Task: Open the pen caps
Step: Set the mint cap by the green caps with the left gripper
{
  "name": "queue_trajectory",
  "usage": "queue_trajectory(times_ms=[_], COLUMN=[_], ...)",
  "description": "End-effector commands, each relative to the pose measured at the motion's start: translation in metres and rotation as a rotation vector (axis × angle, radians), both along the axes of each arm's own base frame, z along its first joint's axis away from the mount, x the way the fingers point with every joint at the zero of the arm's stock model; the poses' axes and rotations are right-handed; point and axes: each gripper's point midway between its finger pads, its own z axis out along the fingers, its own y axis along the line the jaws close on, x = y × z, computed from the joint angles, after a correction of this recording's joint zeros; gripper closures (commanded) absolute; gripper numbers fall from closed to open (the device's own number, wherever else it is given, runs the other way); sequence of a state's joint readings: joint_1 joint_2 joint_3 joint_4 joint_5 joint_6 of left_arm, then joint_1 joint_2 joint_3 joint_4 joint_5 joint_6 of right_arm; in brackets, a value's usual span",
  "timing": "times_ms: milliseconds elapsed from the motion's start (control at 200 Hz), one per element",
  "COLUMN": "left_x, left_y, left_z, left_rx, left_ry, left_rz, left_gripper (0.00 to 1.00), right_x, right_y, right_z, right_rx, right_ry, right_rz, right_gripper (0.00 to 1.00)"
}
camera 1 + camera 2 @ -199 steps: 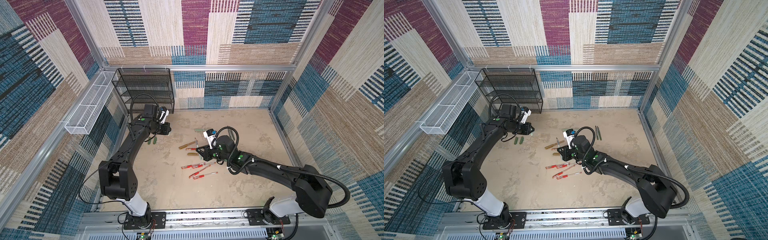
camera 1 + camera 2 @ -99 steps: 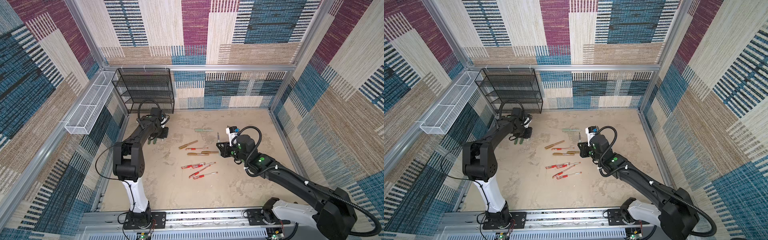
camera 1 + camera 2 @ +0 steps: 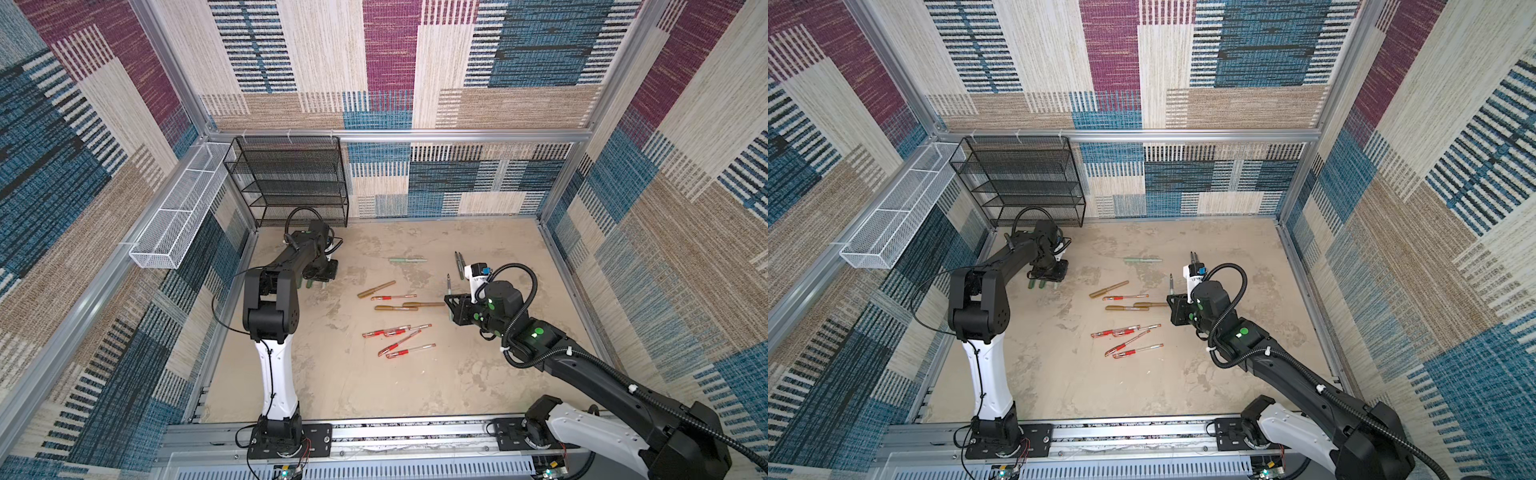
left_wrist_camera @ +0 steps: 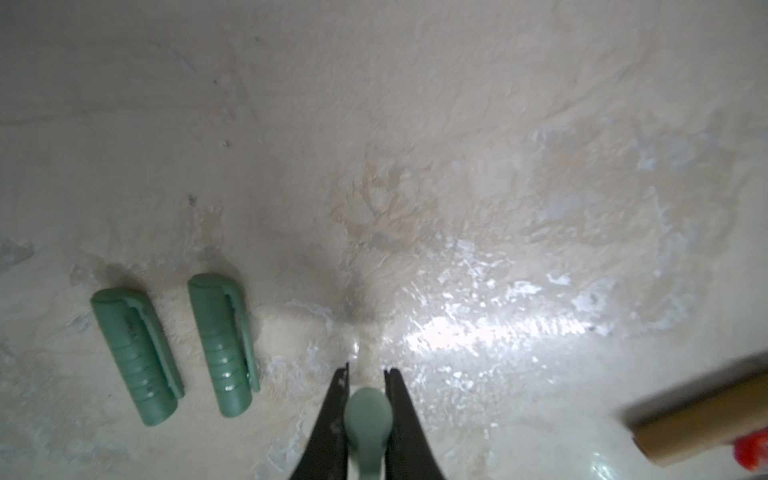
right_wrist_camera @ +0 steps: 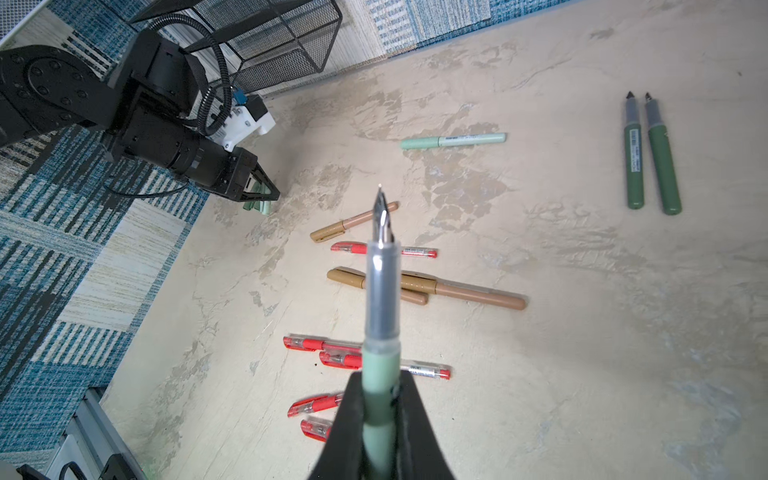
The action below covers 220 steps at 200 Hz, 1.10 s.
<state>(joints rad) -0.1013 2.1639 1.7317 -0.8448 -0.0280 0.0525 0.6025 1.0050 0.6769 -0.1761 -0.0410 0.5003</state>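
My left gripper (image 4: 366, 370) is shut on a green pen cap (image 4: 368, 415), low over the table at the far left. Two more loose green pen caps (image 4: 135, 357) (image 4: 224, 345) lie side by side right next to it; in a top view they show at the gripper's (image 3: 320, 272) near edge (image 3: 309, 284). My right gripper (image 5: 379, 382) is shut on a green pen body (image 5: 380, 291), its bare nib pointing away, held above the table right of the middle (image 3: 451, 305). Gold pens (image 3: 376, 289) and several red pens (image 3: 395, 332) lie capped at the middle.
A capped light green pen (image 3: 407, 260) lies farther back. Two uncapped dark green pen bodies (image 5: 652, 153) rest side by side at the back right. A black mesh shelf (image 3: 291, 183) stands in the far left corner, and a white wire basket (image 3: 178, 216) hangs on the left wall.
My right gripper has carried the pen body rightward, away from the gold pens. The left arm has folded its elbow back and brought its gripper down beside the two loose green caps.
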Motion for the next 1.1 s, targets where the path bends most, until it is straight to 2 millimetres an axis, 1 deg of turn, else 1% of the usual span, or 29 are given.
queue_trajectory(times_ms=[0, 165, 270, 456, 631, 746, 927, 1032, 1097], left_x=[0.0, 0.003, 0.002, 0.004, 0.005, 0.005, 0.007, 0.007, 0.006], left_y=[0.007, 0.014, 0.015, 0.017, 0.019, 0.019, 0.017, 0.014, 0.012], left_z=[-0.004, -0.018, -0.024, -0.024, -0.026, -0.026, -0.013, 0.005, 0.022], left_rx=[0.035, 0.06, 0.065, 0.068, 0.072, 0.074, 0.06, 0.037, 0.02], left_ry=[0.022, 0.053, 0.065, 0.065, 0.071, 0.069, 0.048, 0.014, -0.021], left_rz=[0.009, 0.019, 0.024, 0.035, 0.038, 0.04, 0.046, 0.051, 0.053], left_gripper=[0.94, 0.92, 0.9, 0.84, 0.74, 0.73, 0.69, 0.64, 0.61], right_x=[0.002, 0.002, 0.002, 0.002, 0.003, 0.003, 0.007, 0.015, 0.022], right_y=[-0.001, -0.001, -0.001, -0.002, -0.002, -0.002, -0.006, -0.012, -0.016], right_z=[0.001, 0.0, 0.0, 0.0, 0.002, 0.004, 0.006, 0.008, 0.01], right_rx=[0.013, 0.013, 0.012, 0.005, -0.001, -0.003, -0.033, -0.065, -0.079], right_ry=[-0.003, 0.0, -0.002, -0.007, -0.014, -0.015, -0.017, -0.015, -0.012], right_rz=[-0.017, -0.014, -0.012, -0.012, -0.005, 0.0, -0.004, -0.007, -0.005], right_gripper=[1.0, 1.0, 1.0, 1.0, 1.0, 1.0, 1.0, 1.0, 1.0])
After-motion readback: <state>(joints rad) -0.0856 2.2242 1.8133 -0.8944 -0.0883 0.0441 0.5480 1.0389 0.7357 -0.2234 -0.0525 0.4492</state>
